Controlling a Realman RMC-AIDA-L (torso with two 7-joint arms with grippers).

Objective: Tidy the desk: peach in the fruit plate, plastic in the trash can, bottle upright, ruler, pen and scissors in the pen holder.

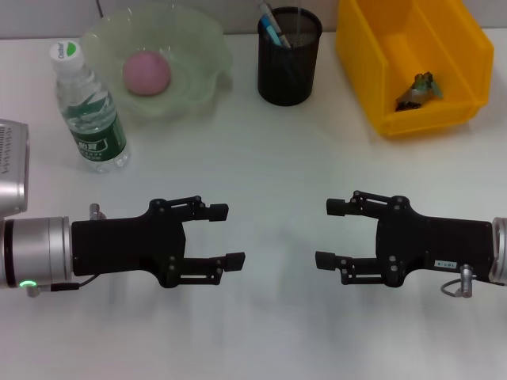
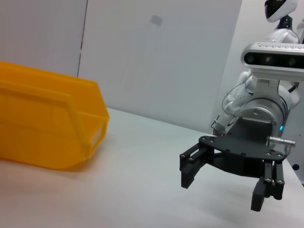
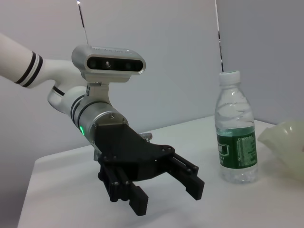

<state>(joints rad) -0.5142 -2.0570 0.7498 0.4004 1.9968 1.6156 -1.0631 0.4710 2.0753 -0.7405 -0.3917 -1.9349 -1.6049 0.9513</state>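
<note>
Both grippers hover low over the desk near its front edge, facing each other. My left gripper is open and holds nothing, and so is my right gripper. The bottle stands upright at the far left. Beside it the peach lies in the fruit plate. The pen holder holds the pen and the light blue scissors; I cannot make out the ruler. Crumpled plastic lies in the trash can. The right wrist view shows the left gripper and the bottle.
My left arm's silver wrist camera shows at the left edge of the head view. In the left wrist view the right gripper hangs over bare tabletop, with the trash can off to the left of it. The fruit plate's rim shows next to the bottle.
</note>
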